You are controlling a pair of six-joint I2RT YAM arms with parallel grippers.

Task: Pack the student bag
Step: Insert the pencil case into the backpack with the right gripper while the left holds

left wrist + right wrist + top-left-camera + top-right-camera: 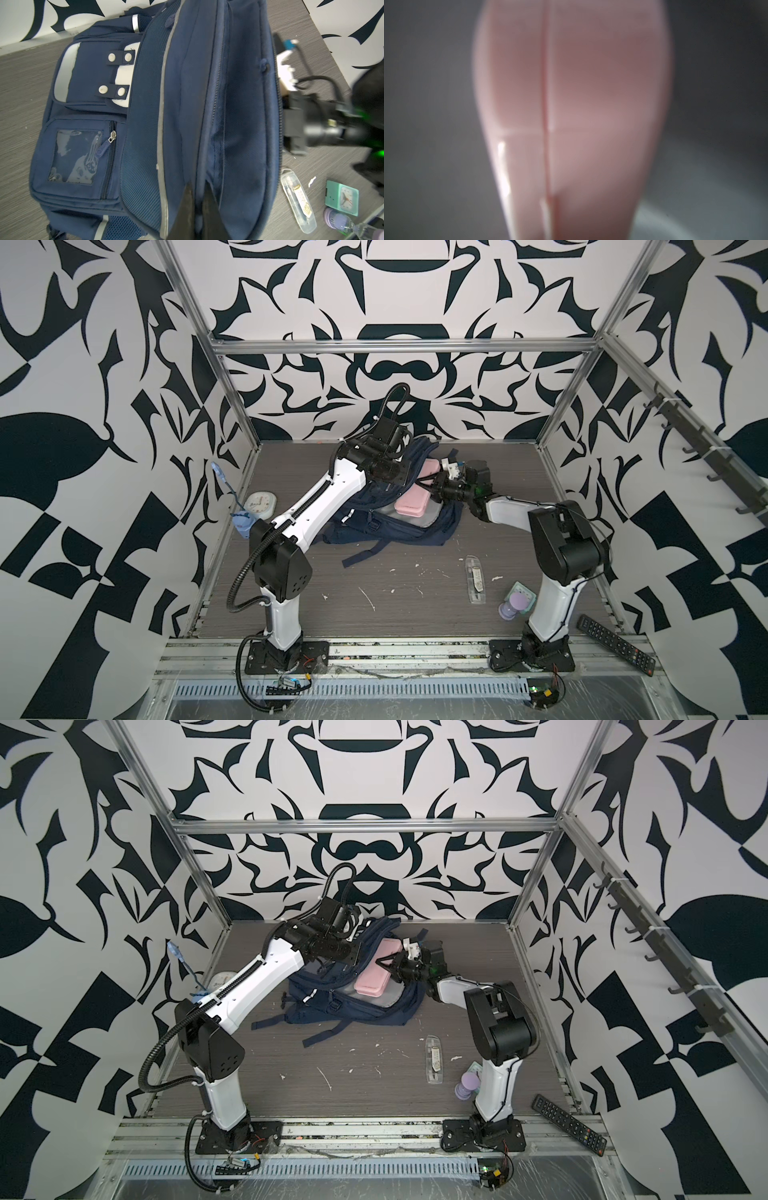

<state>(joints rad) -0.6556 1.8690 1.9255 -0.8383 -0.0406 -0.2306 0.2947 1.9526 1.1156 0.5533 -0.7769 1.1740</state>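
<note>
Overhead, in both top views: student bag [395,533] lay open at rear-centre of table [374,585]; R gripper [430,485] pinched pink case [409,506] over its opening. L wrist: L gripper [198,187] fingers clamped bag's flap. R wrist: blurry pink case [571,104].

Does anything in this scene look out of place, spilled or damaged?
Small white scraps lie scattered over the grey wood-grain tabletop in front of the navy blue fabric backpack, like debris. The black remote control lies at the front right corner, mostly off the tabletop, on the metal frame.
</note>
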